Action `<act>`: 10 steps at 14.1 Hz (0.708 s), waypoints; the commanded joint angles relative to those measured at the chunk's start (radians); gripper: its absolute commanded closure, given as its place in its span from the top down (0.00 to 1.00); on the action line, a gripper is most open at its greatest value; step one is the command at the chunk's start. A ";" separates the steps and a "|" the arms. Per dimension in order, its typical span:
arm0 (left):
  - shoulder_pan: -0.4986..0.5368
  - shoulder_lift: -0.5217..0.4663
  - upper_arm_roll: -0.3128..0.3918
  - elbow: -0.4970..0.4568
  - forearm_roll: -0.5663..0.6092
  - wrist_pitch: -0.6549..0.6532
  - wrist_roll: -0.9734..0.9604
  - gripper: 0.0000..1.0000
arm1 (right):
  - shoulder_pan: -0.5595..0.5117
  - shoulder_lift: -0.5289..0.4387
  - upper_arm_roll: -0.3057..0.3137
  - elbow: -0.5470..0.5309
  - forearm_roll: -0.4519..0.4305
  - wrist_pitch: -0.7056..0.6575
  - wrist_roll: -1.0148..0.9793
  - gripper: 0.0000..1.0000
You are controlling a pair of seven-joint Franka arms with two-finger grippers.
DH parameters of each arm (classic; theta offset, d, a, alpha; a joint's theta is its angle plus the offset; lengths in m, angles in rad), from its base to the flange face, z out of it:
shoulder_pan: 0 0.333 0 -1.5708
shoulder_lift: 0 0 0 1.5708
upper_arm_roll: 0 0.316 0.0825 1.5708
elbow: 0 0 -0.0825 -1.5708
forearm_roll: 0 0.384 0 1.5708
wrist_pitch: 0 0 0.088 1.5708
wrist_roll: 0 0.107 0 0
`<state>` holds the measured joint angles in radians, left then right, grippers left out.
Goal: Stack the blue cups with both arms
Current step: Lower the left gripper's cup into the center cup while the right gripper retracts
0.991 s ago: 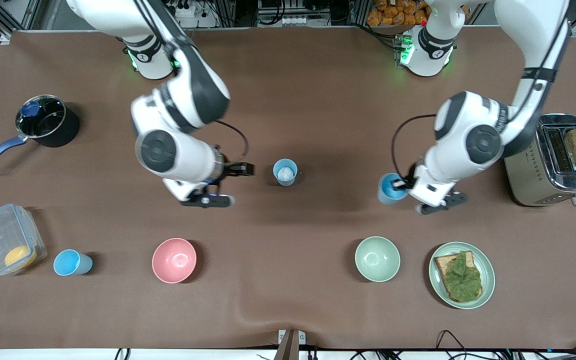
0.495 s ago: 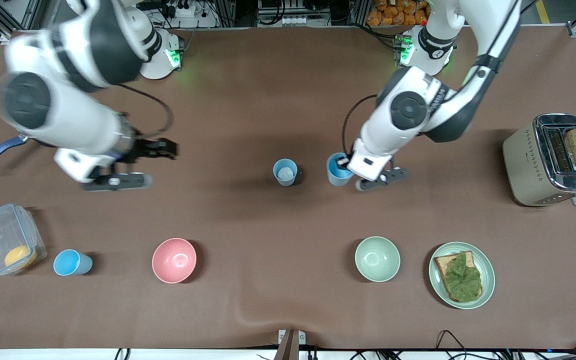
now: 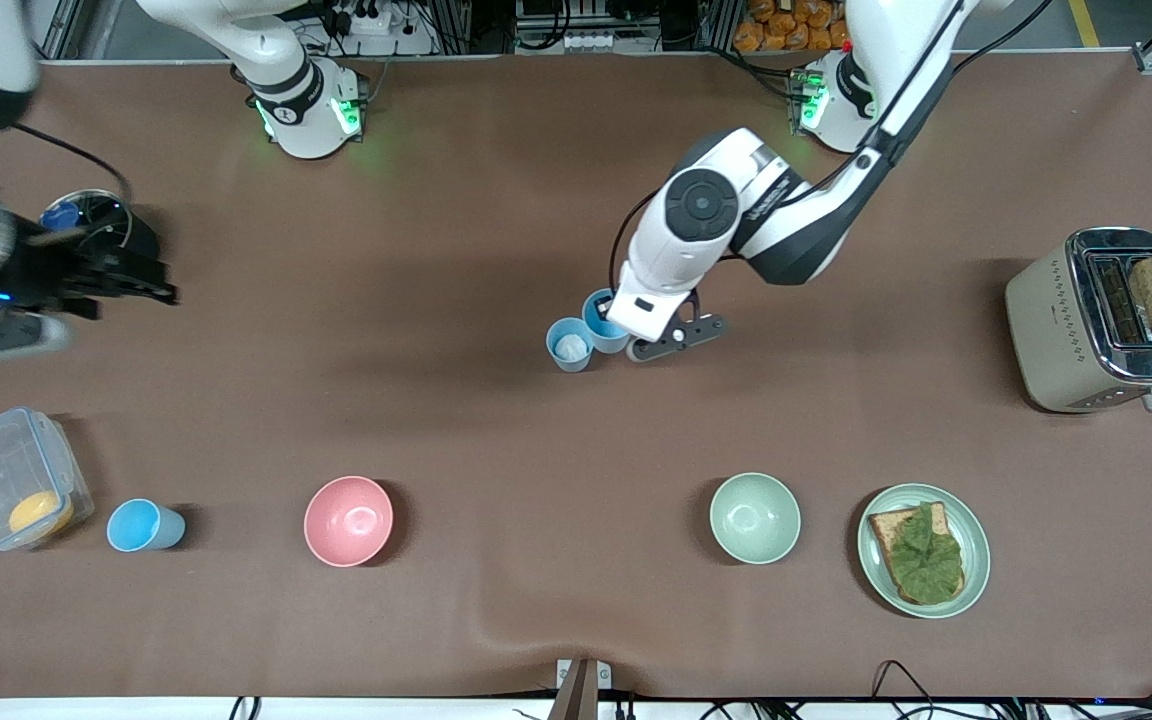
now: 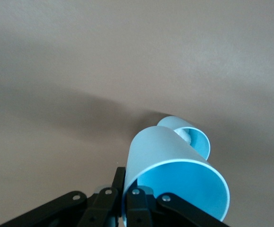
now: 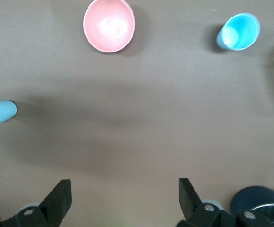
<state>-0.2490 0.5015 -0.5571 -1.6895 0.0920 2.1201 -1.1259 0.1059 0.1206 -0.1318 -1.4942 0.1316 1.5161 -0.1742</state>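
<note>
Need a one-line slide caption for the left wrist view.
Left claw shut on a blue cup, held beside the blue cup with a white patch inside on the brown table.

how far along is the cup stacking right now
Nothing is stacked yet. The left gripper holds one cup, up beside the middle cup that has the white patch. The right gripper is open over the pot, empty. The third cup by the container is untouched. Two stacks remain.

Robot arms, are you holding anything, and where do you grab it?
The left end effector holds a blue cup by its rim, one finger inside. The right end effector is open and holds nothing.
</note>
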 commanded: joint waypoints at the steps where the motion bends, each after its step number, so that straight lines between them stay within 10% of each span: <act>1: -0.055 0.037 0.005 0.037 0.054 -0.017 -0.061 0.00 | -0.077 -0.168 0.118 -0.214 -0.076 0.136 -0.018 1.00; 10: -0.111 0.112 0.006 0.142 0.107 -0.017 -0.129 0.00 | -0.107 -0.194 0.161 -0.253 -0.155 0.113 0.183 1.00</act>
<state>-0.3365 0.5856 -0.5556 -1.6065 0.1652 2.1201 -1.2151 0.0142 -0.0347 0.0050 -1.7181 -0.0166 1.6315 -0.0760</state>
